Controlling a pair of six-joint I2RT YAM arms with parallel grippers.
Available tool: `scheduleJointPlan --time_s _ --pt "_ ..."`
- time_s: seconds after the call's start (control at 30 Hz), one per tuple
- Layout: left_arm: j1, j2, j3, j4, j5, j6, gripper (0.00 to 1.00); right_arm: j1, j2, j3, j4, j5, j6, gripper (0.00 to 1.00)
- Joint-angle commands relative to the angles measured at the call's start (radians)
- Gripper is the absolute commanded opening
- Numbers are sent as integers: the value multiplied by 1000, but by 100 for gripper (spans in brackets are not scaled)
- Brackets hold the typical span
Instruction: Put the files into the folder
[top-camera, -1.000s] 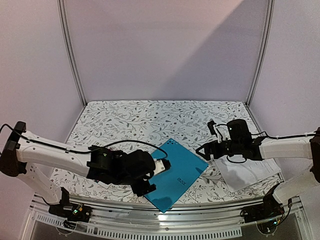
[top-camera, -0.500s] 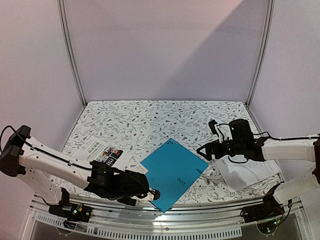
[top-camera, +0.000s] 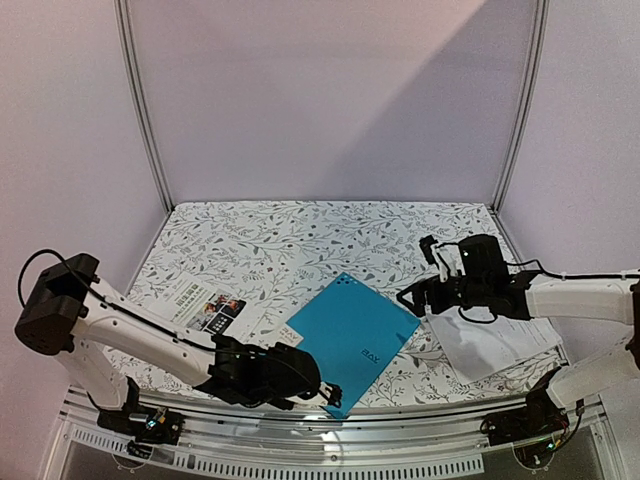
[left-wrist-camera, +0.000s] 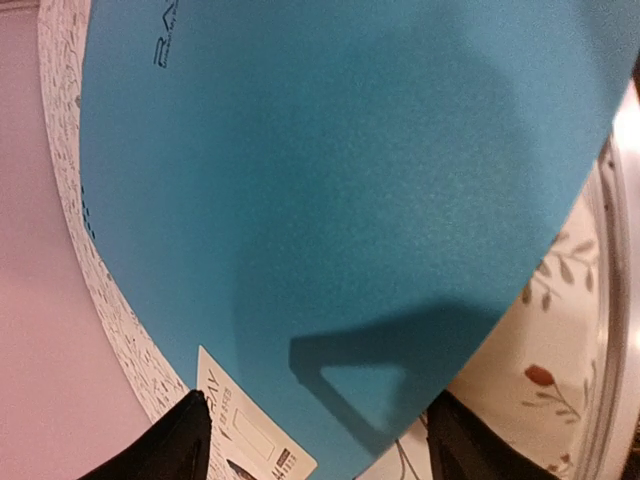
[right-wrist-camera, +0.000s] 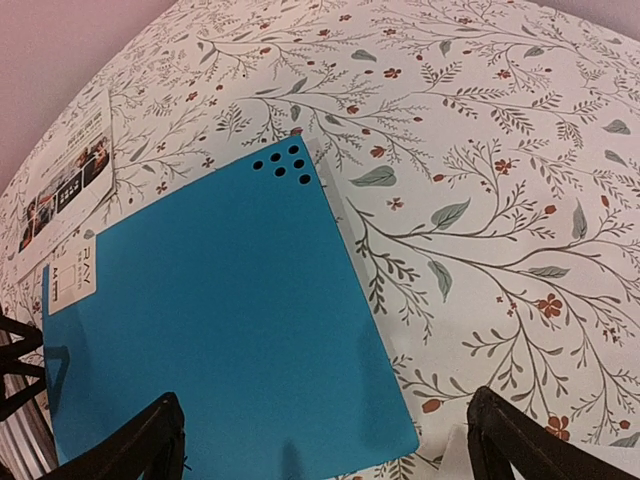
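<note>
Top external view: folder (top-camera: 352, 335) on tabletop (top-camera: 300, 240); left end effector (top-camera: 328, 393) gapes wide, empty, at its near corner, having come down to it, now closing; right end effector (top-camera: 410, 297) wide, empty, by its right corner.

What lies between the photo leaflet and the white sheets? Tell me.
The closed teal folder lies between the leaflet and the white sheets; the top view shows it.
</note>
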Motion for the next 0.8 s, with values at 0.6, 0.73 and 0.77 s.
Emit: scheduleJointPlan --time_s 0.6,0.73,0.77 --pt "47 92 -19 538 -207 -22 34 -26 -67 28 -50 138 73 98" --pt "78 100 -5 562 -224 -89 12 -43 -84 25 -49 158 95 97" --pt "89 99 2 560 -225 -115 8 -50 -90 24 -47 161 102 98"
